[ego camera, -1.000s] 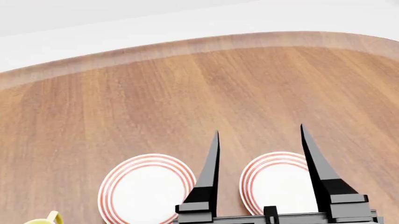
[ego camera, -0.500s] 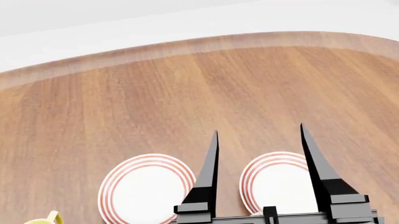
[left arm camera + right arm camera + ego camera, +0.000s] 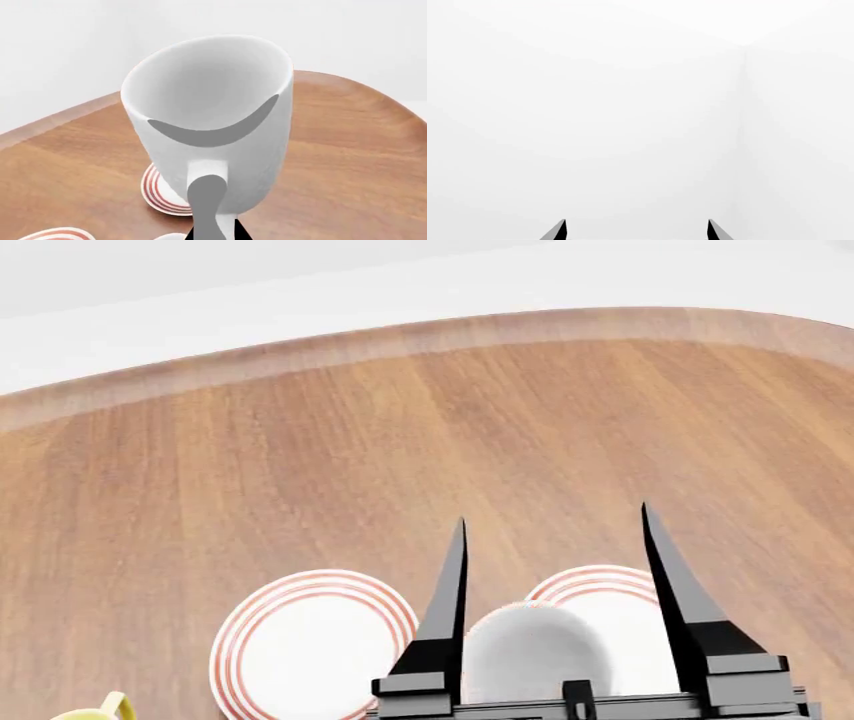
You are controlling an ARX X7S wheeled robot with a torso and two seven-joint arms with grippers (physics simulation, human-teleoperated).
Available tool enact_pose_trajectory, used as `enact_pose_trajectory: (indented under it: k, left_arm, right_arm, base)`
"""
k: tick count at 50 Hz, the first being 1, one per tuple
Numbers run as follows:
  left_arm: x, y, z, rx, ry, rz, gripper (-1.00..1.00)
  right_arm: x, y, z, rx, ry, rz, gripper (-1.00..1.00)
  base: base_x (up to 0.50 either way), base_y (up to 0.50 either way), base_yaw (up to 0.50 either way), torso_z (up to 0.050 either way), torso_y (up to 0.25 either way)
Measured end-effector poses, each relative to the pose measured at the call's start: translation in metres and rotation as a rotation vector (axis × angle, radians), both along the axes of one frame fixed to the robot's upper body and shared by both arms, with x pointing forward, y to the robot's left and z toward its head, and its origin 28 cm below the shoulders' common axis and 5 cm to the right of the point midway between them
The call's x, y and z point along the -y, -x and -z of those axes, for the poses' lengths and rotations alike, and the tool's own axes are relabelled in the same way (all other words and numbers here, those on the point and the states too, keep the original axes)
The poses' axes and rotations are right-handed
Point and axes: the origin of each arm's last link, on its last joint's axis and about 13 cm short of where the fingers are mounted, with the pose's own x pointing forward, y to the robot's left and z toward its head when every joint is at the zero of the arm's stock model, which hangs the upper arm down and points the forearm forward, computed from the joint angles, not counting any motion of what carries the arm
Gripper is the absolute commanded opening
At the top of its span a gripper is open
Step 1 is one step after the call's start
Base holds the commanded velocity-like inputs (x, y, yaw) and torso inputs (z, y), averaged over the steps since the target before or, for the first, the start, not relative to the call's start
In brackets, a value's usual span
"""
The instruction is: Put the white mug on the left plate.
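Observation:
The white mug (image 3: 210, 115) fills the left wrist view, tilted, with its open mouth toward the camera. My left gripper (image 3: 213, 234) is shut on its loop handle. In the head view the white mug (image 3: 534, 652) shows low down, in front of the right plate (image 3: 627, 600) and between the two black fingers of my right gripper (image 3: 554, 518). That gripper is open and holds nothing; its wrist view shows the right gripper (image 3: 636, 226) against a blank wall. The left plate (image 3: 314, 640) lies bare to the mug's left.
A red-ringed plate (image 3: 155, 192) shows under the mug's base and another plate's rim (image 3: 57, 234) beside it. A yellow mug handle (image 3: 115, 706) peeks in at the head view's lower left. The wooden table (image 3: 400, 440) stretches to a curved far edge.
The white mug has come into the head view, now covering part of the right plate between the right gripper's fingers. The right gripper has barely moved.

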Motion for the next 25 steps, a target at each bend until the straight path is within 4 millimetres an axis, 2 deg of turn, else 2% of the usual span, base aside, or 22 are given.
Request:
enact_pose_trajectory:
  k: [25]
  left_arm:
    - [-0.025, -0.030, -0.009, -0.011, 0.064, -0.160, -1.00]
  right_arm:
    - [0.000, 0.000, 0.000, -0.001, 0.002, 0.000, 1.00]
  base:
    - [0.00, 0.00, 0.00, 0.000, 0.000]
